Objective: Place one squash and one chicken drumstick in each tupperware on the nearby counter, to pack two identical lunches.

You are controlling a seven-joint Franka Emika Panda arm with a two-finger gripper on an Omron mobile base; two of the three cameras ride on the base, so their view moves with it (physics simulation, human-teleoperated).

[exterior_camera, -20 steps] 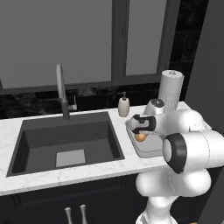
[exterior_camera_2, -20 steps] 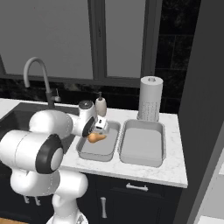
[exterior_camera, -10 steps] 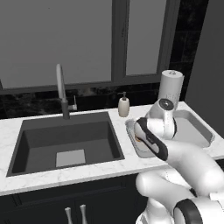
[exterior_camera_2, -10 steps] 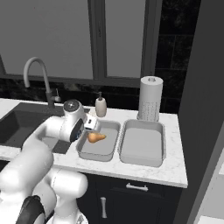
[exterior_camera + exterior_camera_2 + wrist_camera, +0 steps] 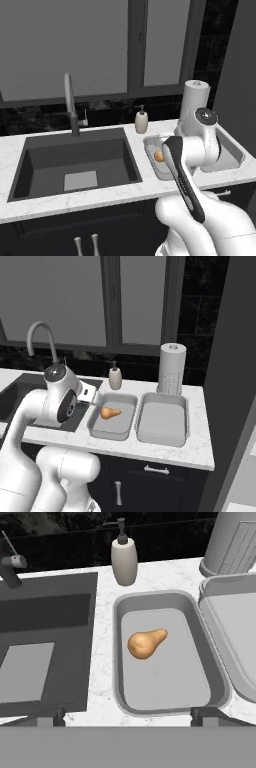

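One squash (image 5: 145, 643) is lying in the left tupperware (image 5: 120, 677), directly below and ahead of the gripper (image 5: 127, 714), whose two dark finger tips are standing wide apart at either side of that tray's near rim, holding nothing. In the right base view the same squash (image 5: 110, 413) is resting toward the back of the left tray (image 5: 95, 428), and the right tupperware (image 5: 162, 423) beside it is looking bare. So, by my reading, one of four placements is done: a drumstick is still owed to the left tray, and both a squash and a drumstick to the right one. No drumstick and no second squash are showing on the marble counter (image 5: 200, 448) here.

From the hand's vantage, the soap dispenser (image 5: 123, 558) is standing beyond the left tray's far rim, the paper towel roll (image 5: 235, 544) further off to the right, and the dark sink basin (image 5: 42, 647) to the left of the gripper.

Against the earlier frames, the arm is pulling back and up: a second ago the hand was low over the left tray, close to the squash; now it is retreating toward the sink side, with the forearm swinging across the front of the left base view. The squash is lying where it lay half a second ago, and the jaws are staying spread.
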